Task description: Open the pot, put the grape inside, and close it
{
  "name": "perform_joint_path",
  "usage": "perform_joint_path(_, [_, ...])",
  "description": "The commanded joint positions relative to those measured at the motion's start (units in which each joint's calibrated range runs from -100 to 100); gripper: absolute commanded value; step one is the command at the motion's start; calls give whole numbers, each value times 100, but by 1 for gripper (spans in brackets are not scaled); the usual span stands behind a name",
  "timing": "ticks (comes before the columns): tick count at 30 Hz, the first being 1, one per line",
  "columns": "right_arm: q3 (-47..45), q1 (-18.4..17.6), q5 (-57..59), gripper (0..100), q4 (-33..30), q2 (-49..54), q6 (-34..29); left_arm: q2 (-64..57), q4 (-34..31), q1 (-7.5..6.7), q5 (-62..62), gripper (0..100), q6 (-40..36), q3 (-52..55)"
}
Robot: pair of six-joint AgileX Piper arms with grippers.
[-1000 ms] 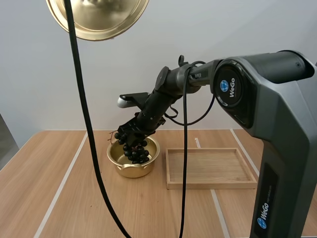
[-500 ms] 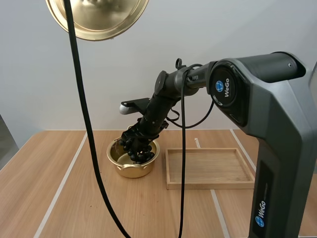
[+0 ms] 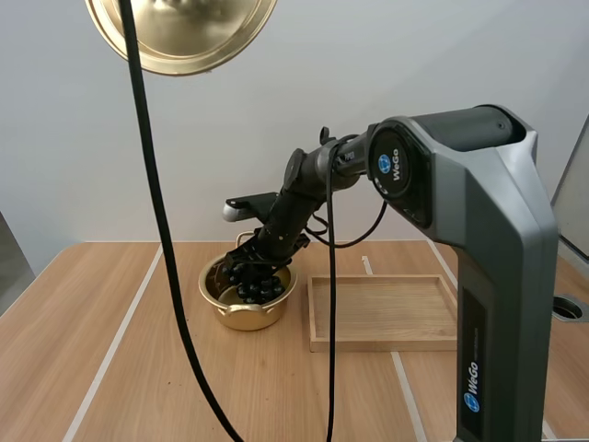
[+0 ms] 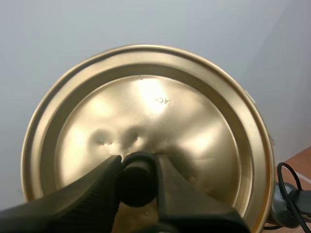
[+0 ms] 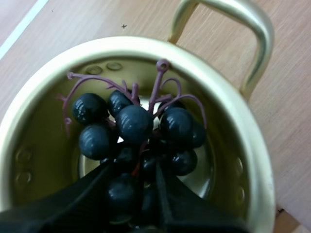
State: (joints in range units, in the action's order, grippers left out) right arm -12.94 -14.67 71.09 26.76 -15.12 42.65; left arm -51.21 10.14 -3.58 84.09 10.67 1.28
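The gold pot point(image 3: 247, 296) stands open on the table, left of the wooden tray. My right gripper point(image 3: 247, 274) reaches down into it, shut on the dark grape bunch point(image 3: 254, 287). In the right wrist view the grapes point(image 5: 136, 141) hang inside the pot point(image 5: 243, 160) between my fingers point(image 5: 73, 199), with purple stems showing above them. The gold lid point(image 3: 182, 32) is held high in the air above the table's left side. In the left wrist view my left gripper point(image 4: 137, 180) is shut on the lid's black knob point(image 4: 138, 182), the lid's point(image 4: 146, 126) top side facing the camera.
An empty wooden tray point(image 3: 386, 313) lies just right of the pot. White tape lines cross the table's wood surface. The right arm's large grey base point(image 3: 497, 276) stands at the right.
My right gripper has lowered the grape bunch from above the rim down into the pot. The lid stays held up high, unmoved.
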Motion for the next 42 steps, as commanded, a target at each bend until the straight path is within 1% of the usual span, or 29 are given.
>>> perform_joint_path(1, [-55, -3, 12, 0, -179, -141, 38, -39, 49, 12, -130, 0, -45, -53])
perform_joint_path(7, [-55, -9, 4, 0, -179, -286, 56, -39, 49, 12, -130, 0, -45, -53])
perform_joint_path(15, [-55, -9, -43, 0, 37, -313, 56, -39, 42, 12, -130, 0, -45, -53])
perform_joint_path(19, [-55, -9, -43, 0, 39, -313, 56, -39, 42, 12, -130, 0, -45, -53])
perform_joint_path(20, [-55, -9, -43, 6, 49, -313, 56, -39, 42, 12, -130, 0, -45, -53])
perform_joint_path(21, [-55, -9, -43, 20, 49, -313, 56, -39, 42, 12, -130, 0, -45, -53])
perform_joint_path(23, [-55, -9, -43, 55, 60, -313, 56, -39, 29, 12, -130, 0, -45, -53])
perform_joint_path(25, [-55, -9, -43, 86, 70, -313, 56, -39, 29, 12, -130, 0, -45, -53])
perform_joint_path(26, [-55, -9, -43, 96, 70, -313, 56, -39, 29, 12, -130, 0, -45, -53])
perform_joint_path(27, [-55, -9, -43, 99, 70, -313, 56, -39, 29, 12, -130, 0, -45, -53])
perform_joint_path(31, [-55, -9, -43, 93, 95, -274, 56, -39, 30, 12, -130, 0, -21, -53])
perform_joint_path(36, [-45, -9, -43, 93, 95, -55, 56, -39, 30, 12, -130, 0, -7, -53])
perform_joint_path(42, [-45, -9, -43, 93, 95, 438, 76, -39, 30, 12, -130, 0, -7, -53])
